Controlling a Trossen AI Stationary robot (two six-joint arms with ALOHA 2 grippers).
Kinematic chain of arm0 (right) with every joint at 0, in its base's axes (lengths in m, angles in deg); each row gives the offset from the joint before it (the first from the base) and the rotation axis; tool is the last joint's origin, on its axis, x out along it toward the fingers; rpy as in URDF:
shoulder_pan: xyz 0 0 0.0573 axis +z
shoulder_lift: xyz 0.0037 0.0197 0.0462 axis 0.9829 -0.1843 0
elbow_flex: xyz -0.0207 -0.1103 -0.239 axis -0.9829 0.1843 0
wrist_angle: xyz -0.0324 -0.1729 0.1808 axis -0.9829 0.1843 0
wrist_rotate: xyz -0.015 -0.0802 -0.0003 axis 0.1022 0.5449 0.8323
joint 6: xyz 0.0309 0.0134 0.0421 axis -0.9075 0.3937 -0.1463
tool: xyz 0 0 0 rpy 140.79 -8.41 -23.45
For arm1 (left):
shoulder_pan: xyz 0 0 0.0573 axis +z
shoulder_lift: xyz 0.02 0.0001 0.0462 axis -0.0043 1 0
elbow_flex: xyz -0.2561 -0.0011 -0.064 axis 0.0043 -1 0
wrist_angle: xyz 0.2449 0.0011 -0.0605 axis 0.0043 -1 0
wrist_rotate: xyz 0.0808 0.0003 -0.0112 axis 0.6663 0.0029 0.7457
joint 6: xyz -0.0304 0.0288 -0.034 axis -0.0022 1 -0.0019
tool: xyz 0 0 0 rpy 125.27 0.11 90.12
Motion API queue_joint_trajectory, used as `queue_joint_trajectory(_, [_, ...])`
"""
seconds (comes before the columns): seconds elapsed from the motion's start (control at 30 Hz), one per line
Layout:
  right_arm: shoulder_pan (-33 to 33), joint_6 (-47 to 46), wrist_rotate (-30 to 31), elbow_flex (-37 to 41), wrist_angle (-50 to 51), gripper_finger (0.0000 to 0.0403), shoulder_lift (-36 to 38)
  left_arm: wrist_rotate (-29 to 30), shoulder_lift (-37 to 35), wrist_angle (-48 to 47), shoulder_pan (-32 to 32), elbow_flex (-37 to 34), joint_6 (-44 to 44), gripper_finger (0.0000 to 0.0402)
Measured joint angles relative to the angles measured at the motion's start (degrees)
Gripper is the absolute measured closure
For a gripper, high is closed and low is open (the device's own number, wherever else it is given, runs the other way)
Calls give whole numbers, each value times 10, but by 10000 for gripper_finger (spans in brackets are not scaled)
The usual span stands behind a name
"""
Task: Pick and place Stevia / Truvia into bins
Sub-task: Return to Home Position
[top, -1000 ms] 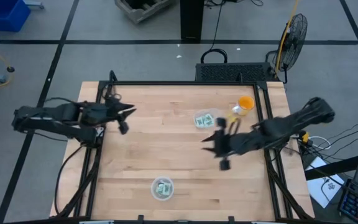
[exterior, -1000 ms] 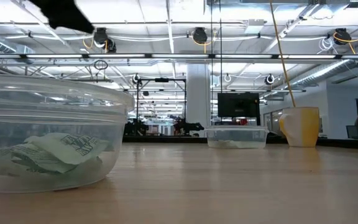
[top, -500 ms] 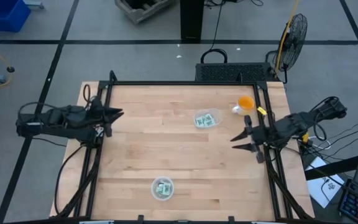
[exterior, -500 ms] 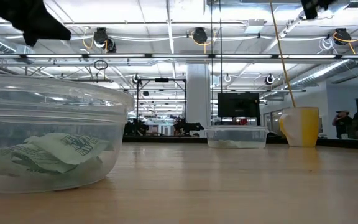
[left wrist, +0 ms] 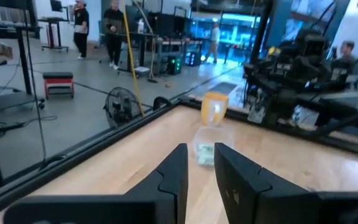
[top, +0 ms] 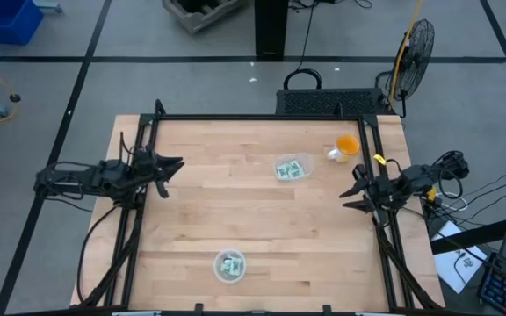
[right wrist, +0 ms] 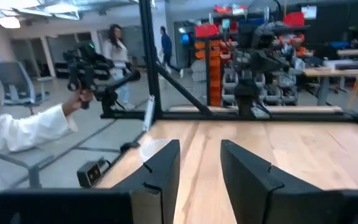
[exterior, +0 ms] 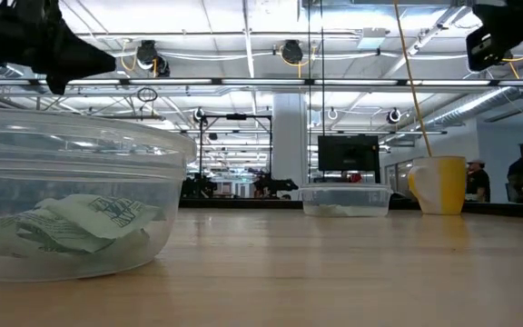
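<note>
High view: the left gripper (top: 170, 168) hangs over the left edge of the table (top: 235, 219), the right gripper (top: 355, 188) over its right edge. Sachets (top: 289, 170) lie in both bowls (top: 307, 163). Low view: the near bowl holds crumpled sachets, the far one seemingly too. Wrist views: each gripper's fingers are slightly parted and hold nothing.

High camera: overhead, slanting down, whole table (top: 253, 228) in frame. Low camera: table-top height, right against the near bowl (exterior: 71, 200), facing level across to the far bowl (exterior: 345, 200) and orange cup (exterior: 439, 184). Left wrist camera: behind the left gripper (left wrist: 201, 152), facing across the table, shares far bowl and cup. Right wrist camera: behind the right gripper (right wrist: 201, 149), facing across the wood into the room.
</note>
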Motion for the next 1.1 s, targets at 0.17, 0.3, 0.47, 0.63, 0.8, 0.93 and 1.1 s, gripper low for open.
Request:
queue_joint_trajectory(0.17, [0, 6, -6, -2, -9, 291, 3, -31, -41, 6, 0, -1, 11, 316])
queue_joint_trajectory(0.3, [0, 3, -6, 1, -10, 293, 3, -44, -64, 13, 0, -1, 29, 316])
queue_joint_trajectory(0.47, [0, 6, -5, 23, -43, 291, 3, -42, -64, 27, 0, -11, 42, 316])
queue_joint_trajectory(0.63, [0, 5, -5, 60, -114, 293, 3, -45, -64, 124, 0, -65, 51, 316])
queue_joint_trajectory(0.8, [0, 5, -4, 94, -161, 291, 3, -58, -64, 186, 0, -123, 49, 316])
queue_joint_trajectory(0.93, [0, 0, -4, 124, -196, 291, 3, -60, -58, 166, 0, -130, 14, 316])
queue_joint_trajectory(1.1, [-1, 3, -4, 160, -252, 292, 3, -61, -56, 148, 0, -130, 24, 316])
